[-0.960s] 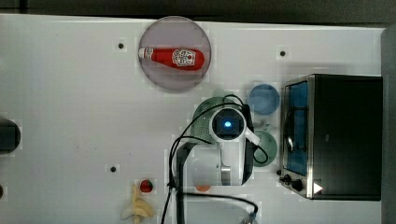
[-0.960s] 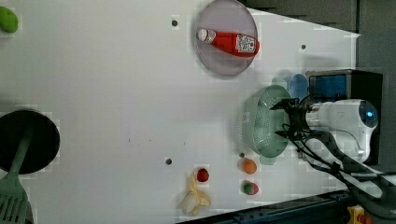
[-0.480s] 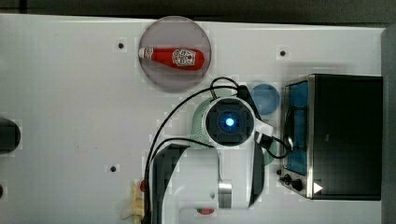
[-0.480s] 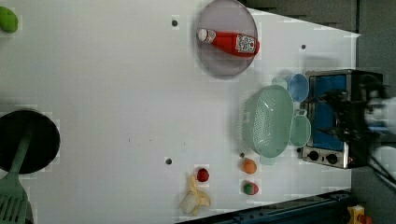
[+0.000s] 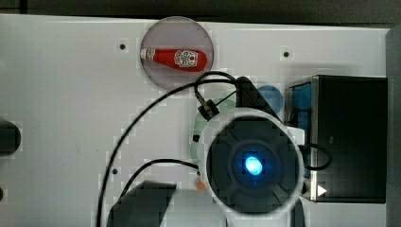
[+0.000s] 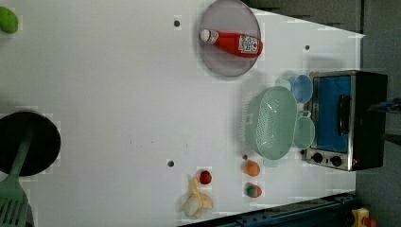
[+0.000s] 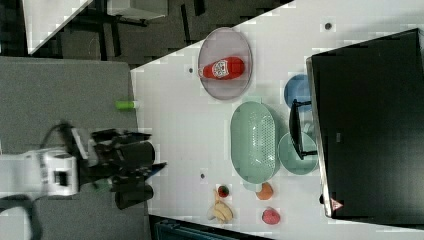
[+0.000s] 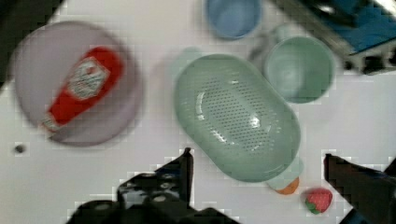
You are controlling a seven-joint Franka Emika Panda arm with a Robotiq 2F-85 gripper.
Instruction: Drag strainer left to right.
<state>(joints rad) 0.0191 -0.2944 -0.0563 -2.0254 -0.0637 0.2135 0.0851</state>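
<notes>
Hand (image 8: 254,163): fingers spread wide apart, holding nothing, raised above the white tabletop (image 6: 118,94); in the wrist view one dark finger (image 8: 180,170) hangs beside the long side of the pale mint-green oval plastic strainer (image 8: 238,116), the other past its tab end, neither touching it. In the right view the hand (image 7: 150,160) hangs high, clear of everything.

Strainer (image 6: 272,122) sits upright on the tabletop, bowl dotted with small holes, near the edge where the black and silver toaster oven with blue door (image 6: 345,120) stands. Between strainer and oven: a smooth round mint-green cup (image 6: 303,132) just beside the strainer's rim, and a round blue cup (image 6: 301,88) close to the strainer's other end.

Small orange round fruit (image 6: 252,168) lies just off the strainer's tab handle; a red strawberry-like piece (image 6: 253,190) beyond it, near the tabletop edge. A small red ball (image 6: 205,177) and a peeled banana (image 6: 197,201) lie further along the same edge.

Grey round plate (image 6: 229,38) with a red ketchup bottle (image 6: 231,42) lying on it, well apart from the strainer.
</notes>
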